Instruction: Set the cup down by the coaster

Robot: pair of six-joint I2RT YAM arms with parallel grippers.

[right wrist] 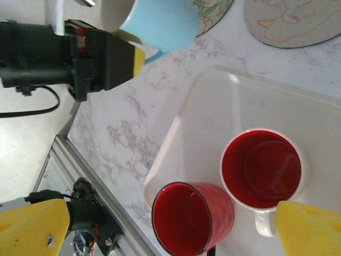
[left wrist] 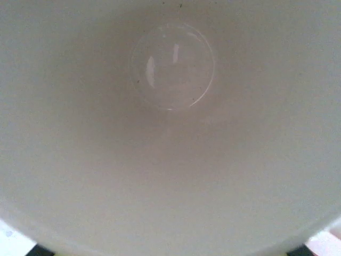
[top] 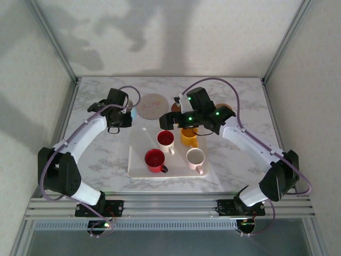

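Placing step: left claw clamped on cup; coaster just beside the claw. Next: lower cup upright next to coaster, then release. Idle right claw: jaws apart.

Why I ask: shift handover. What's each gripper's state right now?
Left gripper: closed, holding the light blue cup.
Right gripper: open, holding nothing.
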